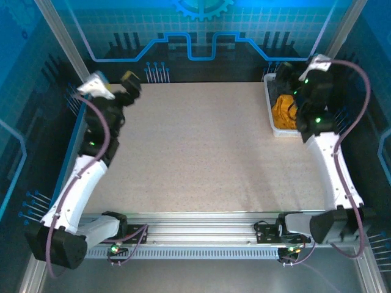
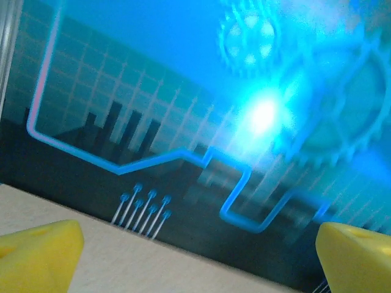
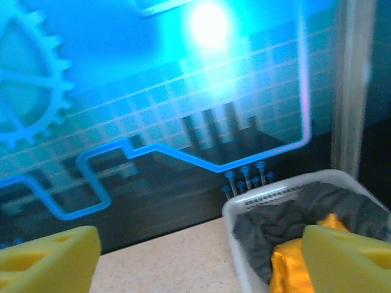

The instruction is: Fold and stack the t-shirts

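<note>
- The orange-yellow t-shirt point(image 3: 286, 268) is lying crumpled in the white mesh basket point(image 3: 269, 196), just ahead of and below the right gripper point(image 3: 195, 262), toward its right-hand finger. Nothing is folded yet.
- The dark grey t-shirt point(image 3: 287, 223) is bunching behind and around it in the same basket, so I'd guess one has to be lifted clear first.
- The right gripper is hovering with its fingers spread wide, holding nothing, seemingly lining up to reach in.
- The left gripper point(image 2: 195, 259) is likewise gaping and unladen, well apart across the table point(image 1: 195, 152), probably leaving room for folding.
</note>
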{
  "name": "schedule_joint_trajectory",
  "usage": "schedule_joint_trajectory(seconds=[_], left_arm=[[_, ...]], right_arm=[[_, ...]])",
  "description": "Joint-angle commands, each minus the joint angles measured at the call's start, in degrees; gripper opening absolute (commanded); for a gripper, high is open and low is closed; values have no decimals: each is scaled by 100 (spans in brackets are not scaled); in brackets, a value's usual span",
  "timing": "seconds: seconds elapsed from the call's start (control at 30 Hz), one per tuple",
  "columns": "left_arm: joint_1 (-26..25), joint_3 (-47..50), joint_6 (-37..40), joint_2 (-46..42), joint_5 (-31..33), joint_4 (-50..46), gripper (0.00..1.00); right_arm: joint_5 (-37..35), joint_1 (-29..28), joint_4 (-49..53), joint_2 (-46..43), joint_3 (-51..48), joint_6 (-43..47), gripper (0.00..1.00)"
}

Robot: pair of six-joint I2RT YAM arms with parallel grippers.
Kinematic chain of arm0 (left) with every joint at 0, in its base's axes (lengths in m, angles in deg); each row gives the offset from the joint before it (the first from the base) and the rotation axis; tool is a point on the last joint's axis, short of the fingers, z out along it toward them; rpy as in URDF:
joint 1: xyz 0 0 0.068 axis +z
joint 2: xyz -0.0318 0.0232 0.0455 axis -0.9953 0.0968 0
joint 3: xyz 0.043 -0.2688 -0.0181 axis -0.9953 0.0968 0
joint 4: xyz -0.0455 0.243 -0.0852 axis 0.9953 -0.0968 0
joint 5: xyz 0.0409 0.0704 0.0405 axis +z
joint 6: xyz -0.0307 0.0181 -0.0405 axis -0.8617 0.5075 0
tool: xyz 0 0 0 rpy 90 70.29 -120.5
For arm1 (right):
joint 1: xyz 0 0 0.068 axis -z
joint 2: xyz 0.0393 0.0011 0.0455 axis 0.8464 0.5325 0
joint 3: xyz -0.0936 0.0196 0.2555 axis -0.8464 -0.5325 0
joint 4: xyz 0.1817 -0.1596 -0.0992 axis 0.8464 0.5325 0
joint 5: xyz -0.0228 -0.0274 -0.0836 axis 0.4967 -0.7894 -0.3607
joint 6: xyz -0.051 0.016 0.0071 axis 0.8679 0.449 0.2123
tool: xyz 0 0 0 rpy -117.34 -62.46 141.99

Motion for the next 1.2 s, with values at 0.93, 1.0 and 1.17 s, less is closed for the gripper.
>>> schedule_joint_trajectory(seconds=[0.93, 1.0, 1.17], left_arm=[[-2064, -1760, -1874, 1199, -2396, -2780, 93], [-2066, -1751, -1874, 1208, -2415, -2757, 92], [-2066, -1717, -1868, 1285, -2467, -2714, 92]], right_arm=[[1232, 1427, 3047, 6096, 3856, -2694, 10], [1074, 1320, 2535, 5508, 3177, -2733, 0], [752, 1146, 1300, 3940, 1435, -3029, 0]])
